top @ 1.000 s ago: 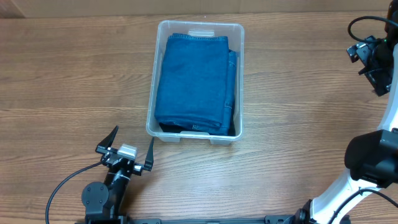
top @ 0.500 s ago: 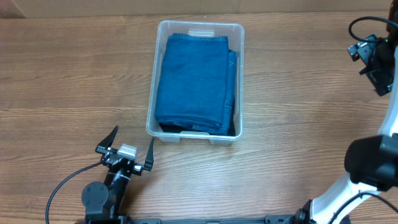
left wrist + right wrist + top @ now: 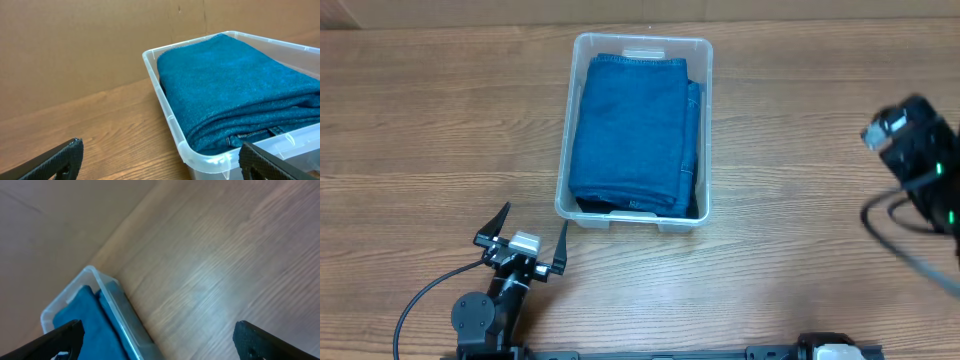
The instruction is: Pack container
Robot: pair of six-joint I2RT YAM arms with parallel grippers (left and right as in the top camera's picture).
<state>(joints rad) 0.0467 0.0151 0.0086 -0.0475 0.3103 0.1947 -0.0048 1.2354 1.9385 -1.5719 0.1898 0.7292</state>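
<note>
Left pincer (image 3: 533, 226): spread wide at the lower left of the overhead view; nothing is held or touched.
Right pincer (image 3: 159, 341): spread wide; nothing is held.
Container (image 3: 640, 39): set at the upper middle of the surface (image 3: 430, 120), with a folded blue cloth (image 3: 630, 120) packed inside.

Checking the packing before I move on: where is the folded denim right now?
In the overhead view the folded blue denim lies inside the clear container at mid-table, just ahead of the open left hand and slightly to its right.
</note>
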